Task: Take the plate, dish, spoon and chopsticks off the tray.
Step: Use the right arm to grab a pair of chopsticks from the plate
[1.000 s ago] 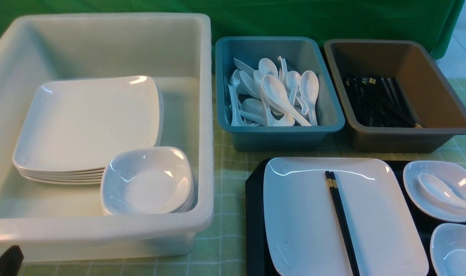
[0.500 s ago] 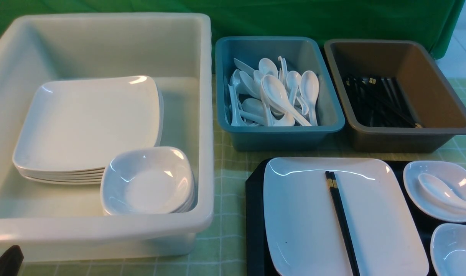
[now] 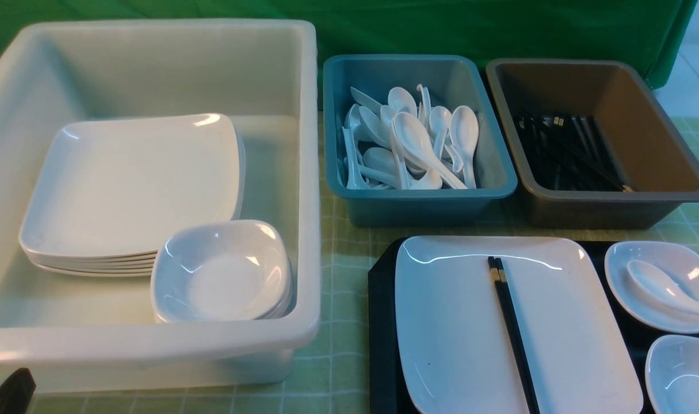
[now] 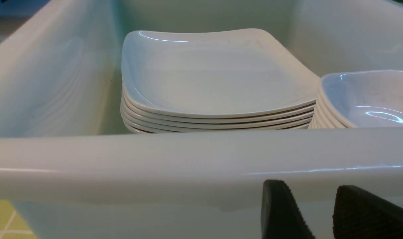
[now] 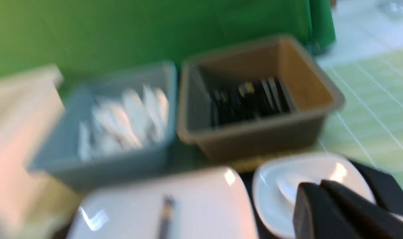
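Green-checked cloth point(image 3: 337, 276) bears the tray point(image 3: 381, 322), chopsticks point(image 3: 510, 333) across its plate point(image 3: 453, 333); left end effector point(image 4: 310, 190) spread, right end effector point(image 5: 317, 184) pressed together.

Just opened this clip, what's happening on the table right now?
A two-arm robot is set to clear the black tray; nothing has left it yet. The plate sits on it with the chopsticks lying across it, and the spoon rests in a dish alongside. The right tool is shut and empty, pointed toward that dish. The left tool is open and empty, low in front of the white tub holding stacked plates and small dishes.
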`<state>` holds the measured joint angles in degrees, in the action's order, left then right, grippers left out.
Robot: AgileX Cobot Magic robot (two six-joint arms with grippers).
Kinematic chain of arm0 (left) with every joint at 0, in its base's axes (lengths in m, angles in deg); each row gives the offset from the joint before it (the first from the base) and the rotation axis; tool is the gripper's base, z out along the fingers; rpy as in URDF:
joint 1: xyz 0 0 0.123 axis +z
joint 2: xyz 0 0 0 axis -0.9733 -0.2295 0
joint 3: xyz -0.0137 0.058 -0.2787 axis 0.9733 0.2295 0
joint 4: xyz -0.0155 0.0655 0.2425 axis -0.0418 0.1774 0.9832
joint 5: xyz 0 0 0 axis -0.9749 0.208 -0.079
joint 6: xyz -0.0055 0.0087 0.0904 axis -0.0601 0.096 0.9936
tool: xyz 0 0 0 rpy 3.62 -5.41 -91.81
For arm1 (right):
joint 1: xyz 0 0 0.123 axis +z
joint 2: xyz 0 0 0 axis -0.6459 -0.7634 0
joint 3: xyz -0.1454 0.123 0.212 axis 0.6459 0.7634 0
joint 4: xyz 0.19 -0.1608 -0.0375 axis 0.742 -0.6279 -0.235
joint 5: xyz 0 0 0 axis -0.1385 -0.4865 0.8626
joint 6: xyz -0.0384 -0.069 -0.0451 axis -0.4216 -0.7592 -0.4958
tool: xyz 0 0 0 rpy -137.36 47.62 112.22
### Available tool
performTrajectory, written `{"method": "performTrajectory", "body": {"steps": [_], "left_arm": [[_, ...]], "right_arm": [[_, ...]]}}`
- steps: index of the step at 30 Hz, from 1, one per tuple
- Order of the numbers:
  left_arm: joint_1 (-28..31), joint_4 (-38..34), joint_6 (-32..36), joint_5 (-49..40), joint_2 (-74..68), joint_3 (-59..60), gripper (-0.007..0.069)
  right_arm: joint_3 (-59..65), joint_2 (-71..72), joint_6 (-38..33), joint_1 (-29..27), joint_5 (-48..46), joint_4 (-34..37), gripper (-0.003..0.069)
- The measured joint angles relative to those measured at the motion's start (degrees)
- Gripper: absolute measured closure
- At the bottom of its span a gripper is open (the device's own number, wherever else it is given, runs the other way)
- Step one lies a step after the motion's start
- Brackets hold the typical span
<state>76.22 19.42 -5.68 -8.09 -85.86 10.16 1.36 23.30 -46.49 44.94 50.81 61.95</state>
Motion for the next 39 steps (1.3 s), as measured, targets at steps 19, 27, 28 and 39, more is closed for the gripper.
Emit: {"method": "performTrajectory", "body": {"steps": [19,27,28,39], "left_arm": [[0.0,0.0,-0.1,0.0,0.0,0.0,0.0401],[0.0,0.0,-0.1,0.0,0.0,0.0,0.0401],[0.0,0.0,-0.1,0.0,0.0,0.0,0.0401],[0.0,0.0,0.1,0.0,0.1,0.0,0.0401]], "right_arm": [[-20.1,-53.9,-21.2,9.2,-21.2,9.4,0.0379],[-32.4,-67.8,-11.3,21.0,-20.8,4.1,0.0317],[-35.0,-70.5,-9.3,23.0,-20.8,2.8,0.0281],[-43.8,-84.2,-2.2,26.0,-21.0,-1.5,0.0140]]}}
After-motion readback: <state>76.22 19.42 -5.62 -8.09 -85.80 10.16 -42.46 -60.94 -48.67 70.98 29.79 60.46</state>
